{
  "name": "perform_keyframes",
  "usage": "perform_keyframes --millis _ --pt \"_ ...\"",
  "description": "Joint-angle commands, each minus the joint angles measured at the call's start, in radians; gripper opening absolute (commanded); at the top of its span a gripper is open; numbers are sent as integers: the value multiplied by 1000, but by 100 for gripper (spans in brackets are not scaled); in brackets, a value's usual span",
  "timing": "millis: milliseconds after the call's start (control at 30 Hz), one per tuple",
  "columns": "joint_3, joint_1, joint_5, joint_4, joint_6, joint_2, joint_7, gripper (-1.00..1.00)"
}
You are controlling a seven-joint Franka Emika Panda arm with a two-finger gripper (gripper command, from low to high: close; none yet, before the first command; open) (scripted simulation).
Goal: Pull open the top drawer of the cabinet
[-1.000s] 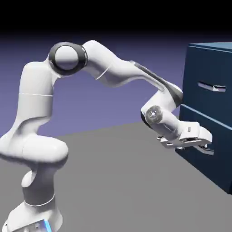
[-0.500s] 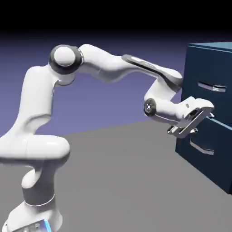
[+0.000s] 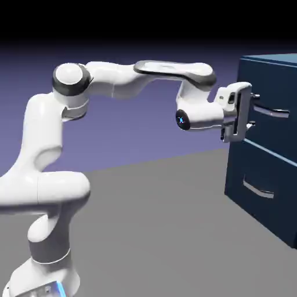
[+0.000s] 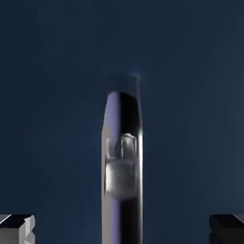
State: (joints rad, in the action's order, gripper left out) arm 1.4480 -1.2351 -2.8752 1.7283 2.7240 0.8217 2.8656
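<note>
Standing wide at the fingers [image 4: 18, 230], with a broad gap across the gripper [image 3: 253, 111]. Showing one fingertip at each side of the hand view's bottom edge, well apart. Running up between both, near the middle: the upper handle [image 4: 122, 209], a shiny silver bar, apart from either fingertip in that view. Reflecting dark and pale violet bands, plus a blurry pale patch partway along. Ending above the fingertips in the hand view, against plain dark navy.

Pointing at the top drawer [image 3: 270, 84] from the exterior view's left, one finger above the other, close to the front by the handle's near end. Cannot tell about contact with the front from these views. Placing the top drawer straight ahead of the fingers, closed, front in line with the one below. Hiding any contents behind that front.

Further out, below the fingers: the lower drawer [image 3: 255, 165], also closed, contents hidden too. Carrying a matching lower handle [image 3: 259, 189], curved and silver, well below the fingers. Housing both drawers: the cabinet [image 3: 278, 57], dark navy, cut off at the exterior view's right edge, with a lighter blue line along the seam between fronts.

Behind the fingers, reaching back toward the exterior view's left: the white arm [image 3: 110, 78], bent high above the grey surface [image 3: 168, 232].
</note>
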Motion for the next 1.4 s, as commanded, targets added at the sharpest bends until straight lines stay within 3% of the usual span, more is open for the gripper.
perform_keyframes --millis 0,67,100,767,1300,1333,1367 --pt "-23 34 4 -36 9 10 -11 0" --pt "-67 102 11 -107 27 28 -31 0" --pt "-67 102 11 -107 27 28 -31 -100" --pt "375 -510 3 469 -97 -8 35 -100" --pt "779 -1086 94 914 -55 189 -10 -100" --pt "779 -1086 94 914 -55 189 -10 100" --pt "779 -1086 94 914 -55 189 -10 100"
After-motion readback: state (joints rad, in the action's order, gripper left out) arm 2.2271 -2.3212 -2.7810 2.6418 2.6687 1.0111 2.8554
